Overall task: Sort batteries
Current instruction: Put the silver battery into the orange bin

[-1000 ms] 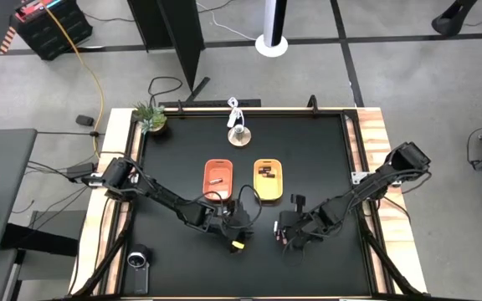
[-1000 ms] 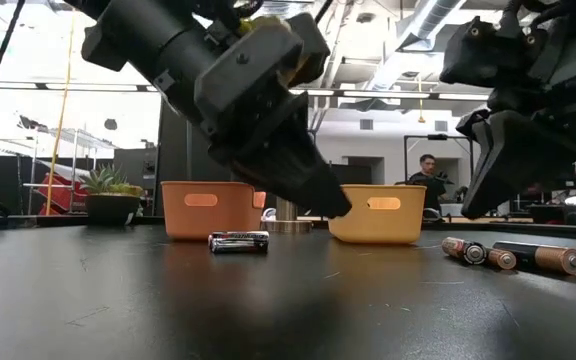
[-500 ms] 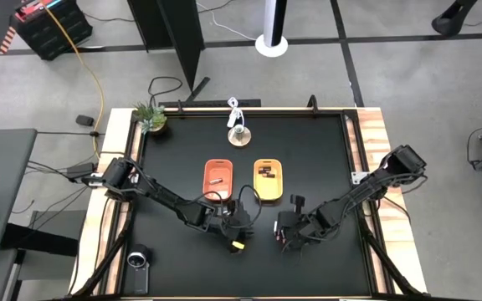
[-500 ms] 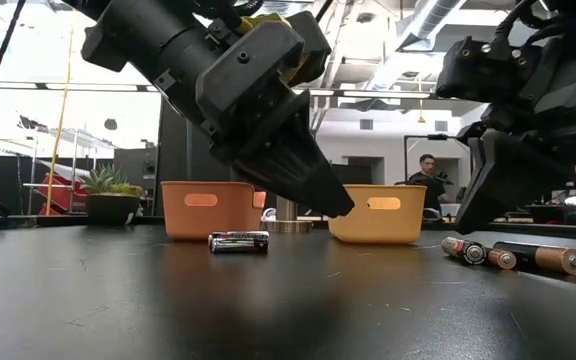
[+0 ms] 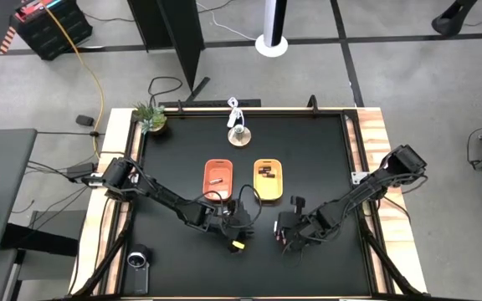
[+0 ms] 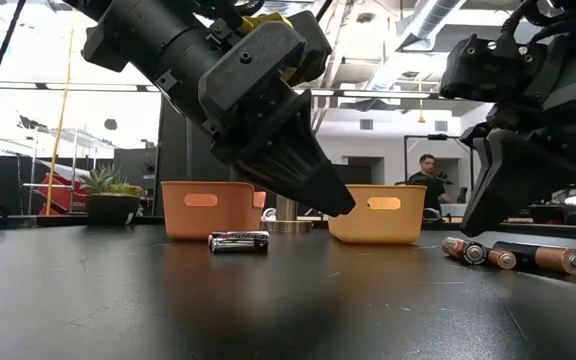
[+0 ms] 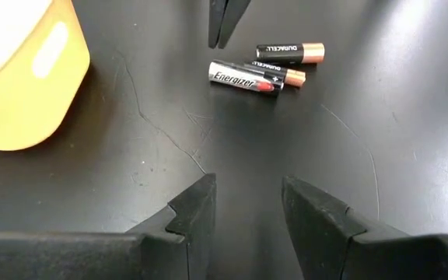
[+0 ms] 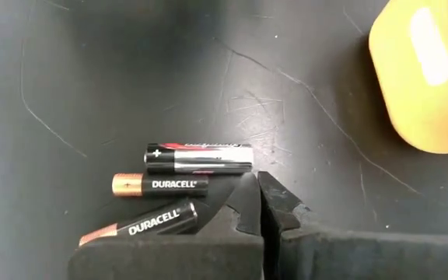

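Three batteries lie side by side on the black table: a silvery-and-black one point(image 8: 199, 157) and two dark copper-ended ones point(image 8: 160, 185) point(image 8: 142, 223), also seen in the low view point(image 6: 513, 256). My right gripper point(image 8: 257, 201) is shut and hovers right beside the silvery battery's end; I see no touch. My left gripper point(image 7: 247, 202) is open and empty above bare table, pointing at the same three batteries point(image 7: 246, 78). Another battery point(image 6: 238, 241) lies alone in front of the orange tray point(image 5: 217, 177). The yellow tray point(image 5: 268, 180) holds dark batteries, the orange one a light battery.
A small potted plant point(image 5: 149, 119) stands at the far left corner, and a round stand with a white cable point(image 5: 239, 134) near the far edge. A round dark object point(image 5: 138, 260) sits at the near left corner. A person point(image 6: 427, 172) is in the room behind.
My right gripper has come down a little toward the three batteries. The batteries and my left gripper have stayed where they were.
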Tool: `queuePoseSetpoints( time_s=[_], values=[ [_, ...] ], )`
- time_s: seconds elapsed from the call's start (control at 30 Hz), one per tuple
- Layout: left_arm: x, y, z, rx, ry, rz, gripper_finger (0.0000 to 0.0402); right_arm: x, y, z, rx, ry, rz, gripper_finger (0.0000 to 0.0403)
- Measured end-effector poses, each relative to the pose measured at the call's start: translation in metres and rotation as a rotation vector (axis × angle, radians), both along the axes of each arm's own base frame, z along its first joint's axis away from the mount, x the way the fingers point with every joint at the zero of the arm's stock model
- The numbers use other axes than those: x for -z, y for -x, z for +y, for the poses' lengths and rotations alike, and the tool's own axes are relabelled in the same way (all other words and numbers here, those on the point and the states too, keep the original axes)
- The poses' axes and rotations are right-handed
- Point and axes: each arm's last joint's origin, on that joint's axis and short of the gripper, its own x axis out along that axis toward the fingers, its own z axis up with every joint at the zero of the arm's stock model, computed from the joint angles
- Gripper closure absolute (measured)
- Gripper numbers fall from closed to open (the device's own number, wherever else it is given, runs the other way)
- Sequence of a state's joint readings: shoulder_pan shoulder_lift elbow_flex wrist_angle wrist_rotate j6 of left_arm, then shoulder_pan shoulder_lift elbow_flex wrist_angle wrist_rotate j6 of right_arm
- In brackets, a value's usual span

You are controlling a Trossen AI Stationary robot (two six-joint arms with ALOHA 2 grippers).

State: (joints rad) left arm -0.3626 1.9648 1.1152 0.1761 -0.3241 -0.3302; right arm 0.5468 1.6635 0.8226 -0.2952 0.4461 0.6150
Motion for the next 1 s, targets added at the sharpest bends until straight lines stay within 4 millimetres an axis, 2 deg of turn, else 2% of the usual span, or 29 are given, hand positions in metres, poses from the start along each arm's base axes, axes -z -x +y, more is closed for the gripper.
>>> queuePoseSetpoints(
  time_s=[0.27,0.53,1.0],
  values=[
    [0.000,0.000,0.000,-0.003,0.004,0.002,0.0260,0.014,-0.005,0.003,0.014,-0.003,0.004,0.0400],
    [0.000,0.000,0.001,-0.003,0.000,0.001,0.0260,0.011,-0.011,0.006,-0.027,-0.021,-0.053,0.0400],
    [-0.002,-0.002,0.001,0.044,-0.058,-0.021,0.0260,0.006,-0.023,0.001,-0.118,-0.014,-0.109,0.0400]
  ],
)
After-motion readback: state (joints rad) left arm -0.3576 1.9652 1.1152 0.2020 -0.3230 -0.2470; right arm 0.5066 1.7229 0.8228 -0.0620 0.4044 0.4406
